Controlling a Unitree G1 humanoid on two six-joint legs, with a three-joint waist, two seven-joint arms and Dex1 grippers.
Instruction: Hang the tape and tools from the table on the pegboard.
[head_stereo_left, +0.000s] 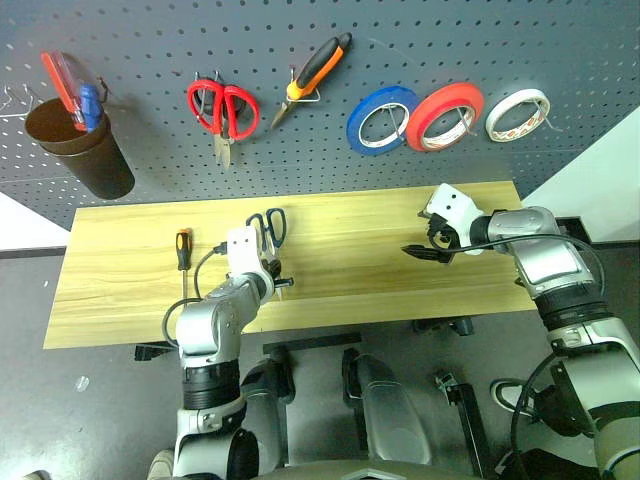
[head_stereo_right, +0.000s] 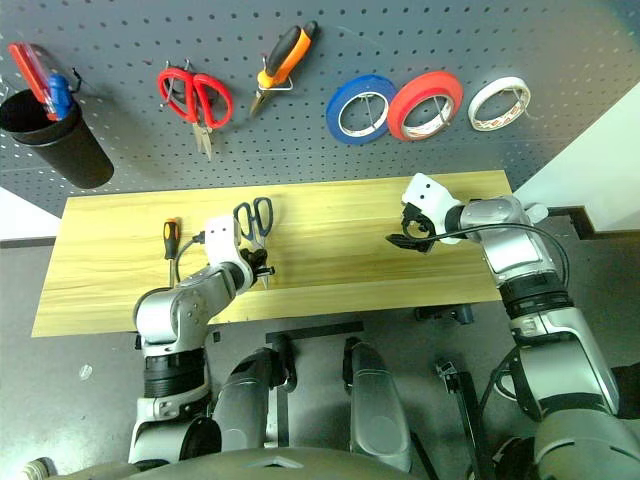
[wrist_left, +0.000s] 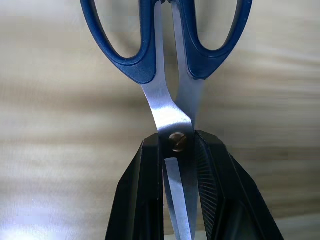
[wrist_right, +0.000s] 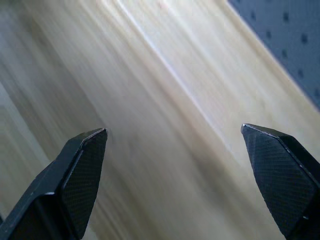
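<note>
- The pegboard (head_stereo_left: 330, 120) already carries the off-white masking tape (head_stereo_left: 517, 114) on a hook at its right end, beside a red tape roll (head_stereo_left: 444, 116) and a blue tape roll (head_stereo_left: 381, 120).
- The orange-handled pliers (head_stereo_left: 315, 75) hang there too, tilted, between the red-handled scissors (head_stereo_left: 222, 108) and the blue roll. So two of the task's things look done.
- A dark cup (head_stereo_left: 80, 148) at the board's left end holds a few red and blue handled items; I cannot tell what they are.
- The dark-handled scissors (wrist_left: 170, 65) are the item in hand: the left gripper (head_stereo_left: 270, 272) is clamped on them at the pivot screw, blades running back between its fingers (wrist_left: 142, 195) and handle loops pointing away toward the board.
- In the head views the scissors sit over the middle-left of the wooden table (head_stereo_left: 400, 290); whether they are lifted clear of the wood I cannot tell.
- The slim screwdriver (head_stereo_left: 183, 258) lies on the table to the left of that gripper, near but apart from it, untouched.
- The right gripper (head_stereo_left: 428, 251) hovers over the table's right part with its jaws spread wide and nothing between them.
- Judgement: roughly half done. Left to do: hang the scissors on a free hook, then pick up and hang the screwdriver.
</note>
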